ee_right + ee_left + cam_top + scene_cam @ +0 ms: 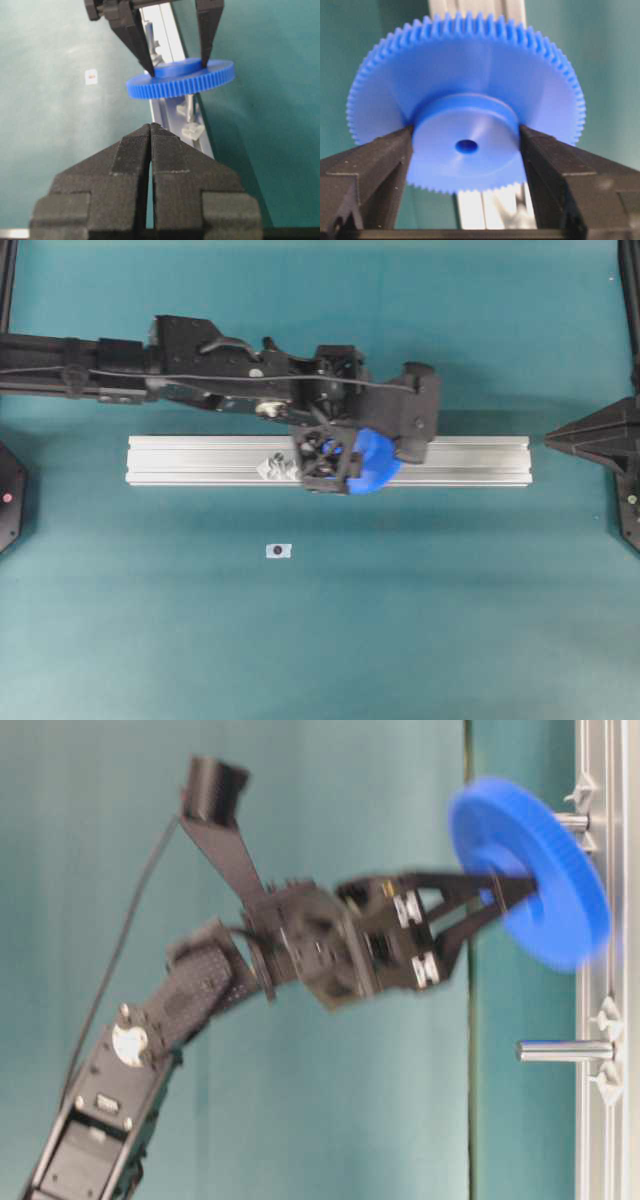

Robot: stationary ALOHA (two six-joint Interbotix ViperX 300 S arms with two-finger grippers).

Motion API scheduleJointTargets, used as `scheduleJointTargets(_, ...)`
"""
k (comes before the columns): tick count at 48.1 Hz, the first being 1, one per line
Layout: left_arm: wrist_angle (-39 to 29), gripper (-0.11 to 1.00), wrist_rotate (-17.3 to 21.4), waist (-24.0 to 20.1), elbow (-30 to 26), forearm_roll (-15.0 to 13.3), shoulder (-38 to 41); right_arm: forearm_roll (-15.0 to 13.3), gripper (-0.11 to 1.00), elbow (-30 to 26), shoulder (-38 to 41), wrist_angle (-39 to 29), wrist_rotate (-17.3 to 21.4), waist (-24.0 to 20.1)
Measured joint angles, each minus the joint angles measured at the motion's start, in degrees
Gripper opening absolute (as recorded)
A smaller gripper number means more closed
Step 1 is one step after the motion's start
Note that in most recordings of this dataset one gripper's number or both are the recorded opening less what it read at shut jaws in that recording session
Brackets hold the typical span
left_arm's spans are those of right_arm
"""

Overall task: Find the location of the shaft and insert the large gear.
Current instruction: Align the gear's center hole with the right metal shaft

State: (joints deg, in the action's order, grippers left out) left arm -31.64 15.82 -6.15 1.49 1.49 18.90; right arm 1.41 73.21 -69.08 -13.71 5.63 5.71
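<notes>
Fingers (375, 165) of the left end effector (466, 150) clamp the large gear (465, 100) by its hub; right end effector (150, 131) is closed, empty.

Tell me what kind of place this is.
Probably a robotics lab bench: a teal table, a silver rail with shafts, and a left hand gripping a blue gear.

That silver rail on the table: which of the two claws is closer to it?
The left. The left claw hangs right over the silver rail, gripping the blue gear by its hub. The right claw sits shut, well back from it.
</notes>
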Motion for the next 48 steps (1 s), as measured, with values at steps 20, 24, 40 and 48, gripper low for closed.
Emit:
scheduleJointTargets(20, -0.09, 0.71, 0.18, 0.18, -2.72, 0.18, 0.97, 0.00, 0.01, 0.09, -0.18, 0.09, 0.00, 0.00)
scheduleJointTargets(24, 0.18, 0.71, 0.26, 0.26, -3.96, 0.09, 1.14, 0.00, 0.01, 0.00, -0.09, 0.09, 0.00, -0.09)
scheduleJointTargets(40, -0.79, 0.71, 0.62, 0.44, -5.19, 0.09, 1.85, 0.00, 0.01, 0.00, -0.18, 0.97, 0.00, 0.00)
scheduleJointTargets(48, -1.05, 0.71, 0.62, 0.35, -6.06, 0.09, 2.20, 0.00, 0.01, 0.09, -0.26, 1.23, 0.00, 0.00)
